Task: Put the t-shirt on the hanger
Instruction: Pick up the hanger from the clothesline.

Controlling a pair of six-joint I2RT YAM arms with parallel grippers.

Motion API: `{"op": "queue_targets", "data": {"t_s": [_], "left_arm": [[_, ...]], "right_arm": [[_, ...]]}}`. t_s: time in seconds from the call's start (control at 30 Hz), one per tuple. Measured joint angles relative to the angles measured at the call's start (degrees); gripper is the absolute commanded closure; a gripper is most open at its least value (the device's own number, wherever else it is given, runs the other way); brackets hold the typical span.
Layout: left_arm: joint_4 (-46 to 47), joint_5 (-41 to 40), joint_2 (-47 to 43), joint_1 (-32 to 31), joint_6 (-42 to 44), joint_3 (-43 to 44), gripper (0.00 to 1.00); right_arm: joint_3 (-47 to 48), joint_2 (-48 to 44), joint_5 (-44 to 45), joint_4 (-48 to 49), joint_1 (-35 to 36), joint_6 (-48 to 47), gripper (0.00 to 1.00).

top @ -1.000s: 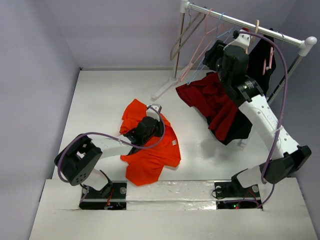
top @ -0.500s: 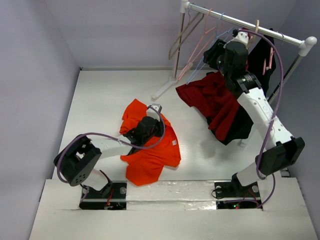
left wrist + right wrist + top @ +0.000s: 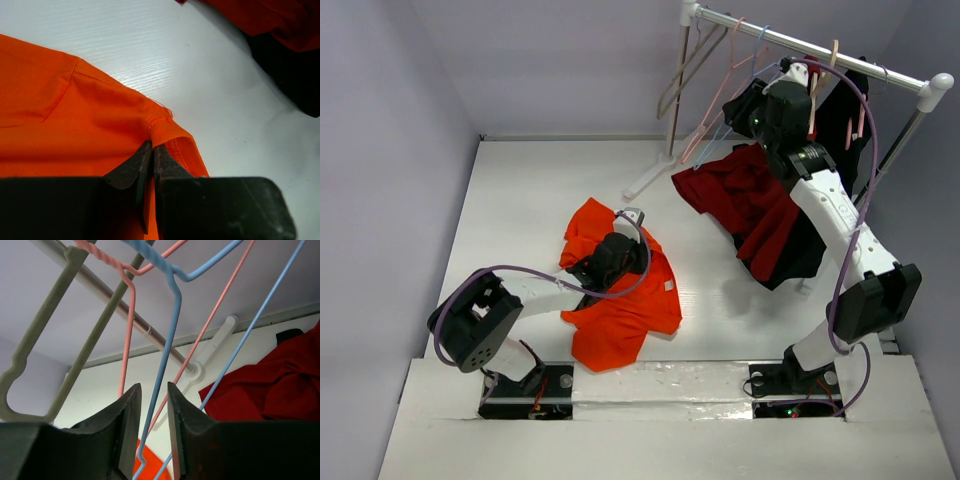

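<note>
The orange t-shirt (image 3: 620, 310) lies crumpled on the white table, front left of centre. My left gripper (image 3: 605, 262) rests on it. In the left wrist view the gripper (image 3: 152, 150) is shut on a stitched edge fold of the t-shirt (image 3: 75, 115). The light-blue hanger (image 3: 720, 135) hangs on the rack at the back right. My right gripper (image 3: 757, 108) is raised to it. In the right wrist view the gripper (image 3: 154, 386) is open, and the hanger's wire (image 3: 172, 305) runs between the jaws with a gap on each side.
The clothes rack (image 3: 820, 50) also holds a pink hanger (image 3: 127, 325) and a beige hanger (image 3: 65, 330) just left of the blue one. A dark red shirt (image 3: 745, 195) and a black garment (image 3: 840, 110) hang below and right of my right gripper.
My right arm has moved slightly down and in toward the rack, bringing its gripper to the hangers. The left arm and the t-shirt have not moved.
</note>
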Motion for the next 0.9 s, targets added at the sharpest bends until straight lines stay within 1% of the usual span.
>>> {"op": "queue_targets", "data": {"t_s": [0.03, 0.07, 0.13, 0.37, 0.6, 0.9], "left_arm": [[0.0, 0.1, 0.0, 0.0, 0.0, 0.0, 1.0], [0.0, 0.1, 0.0, 0.0, 0.0, 0.0, 1.0], [0.0, 0.3, 0.0, 0.0, 0.0, 0.0, 1.0], [0.0, 0.4, 0.0, 0.0, 0.0, 0.0, 1.0], [0.0, 0.4, 0.0, 0.0, 0.0, 0.0, 1.0], [0.0, 0.4, 0.0, 0.0, 0.0, 0.0, 1.0]], "right_arm": [[-0.1, 0.0, -0.3, 0.3, 0.0, 0.2, 0.72], [-0.1, 0.0, -0.6, 0.6, 0.0, 0.3, 0.78], [-0.3, 0.0, -1.0, 1.5, 0.0, 0.7, 0.8], [-2.5, 0.0, -1.2, 3.7, -0.1, 1.7, 0.93], [-4.4, -1.6, -1.6, 5.1, -0.3, 2.9, 1.0], [-7.7, -6.4, -1.9, 6.0, -0.3, 4.7, 1.0]]}}
